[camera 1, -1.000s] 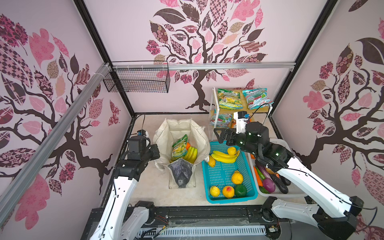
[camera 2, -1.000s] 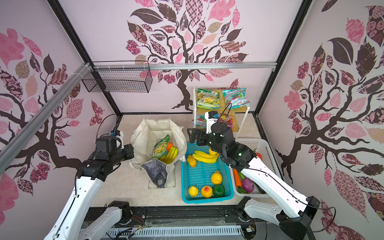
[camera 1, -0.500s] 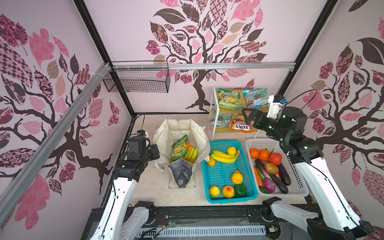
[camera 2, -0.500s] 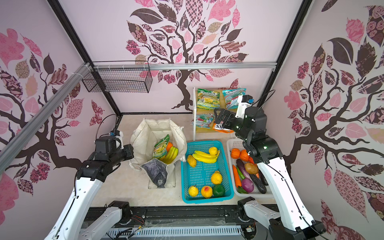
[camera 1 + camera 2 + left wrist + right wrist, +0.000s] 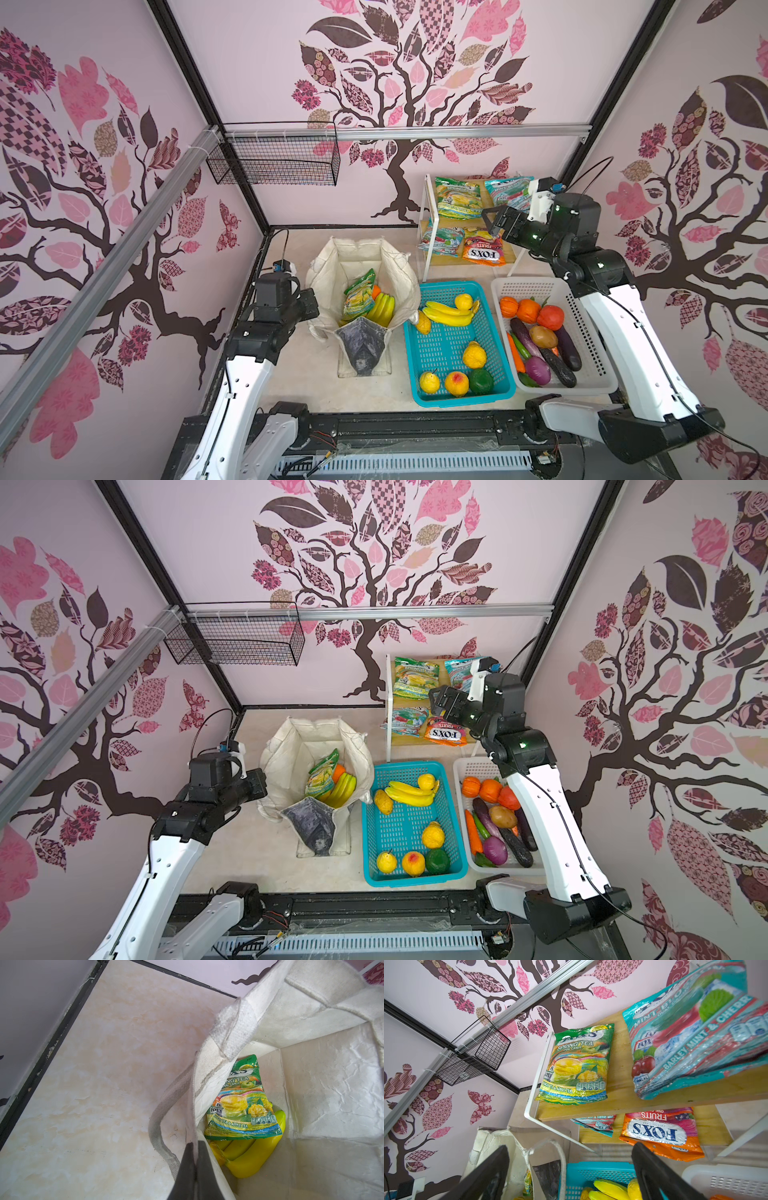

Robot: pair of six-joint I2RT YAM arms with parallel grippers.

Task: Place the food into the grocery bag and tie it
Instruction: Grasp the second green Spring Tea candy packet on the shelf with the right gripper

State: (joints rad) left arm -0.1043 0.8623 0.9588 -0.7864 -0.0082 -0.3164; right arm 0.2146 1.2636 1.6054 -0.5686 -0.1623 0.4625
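the grocery bag [image 5: 239, 1022] rim is clamped by the left gripper [image 5: 196, 1144]; the right gripper [image 5: 494, 222] is spread open near the upper-right teal packet [image 5: 509, 193] (judged light, slippery; an edge pinch is advised).

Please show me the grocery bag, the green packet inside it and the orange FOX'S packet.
grocery bag [image 5: 357, 259]: in a top view, inner back wall.
green packet [image 5: 239, 1105]: left wrist view, middle of its front.
orange FOX'S packet [image 5: 658, 1133]: right wrist view, white logo.
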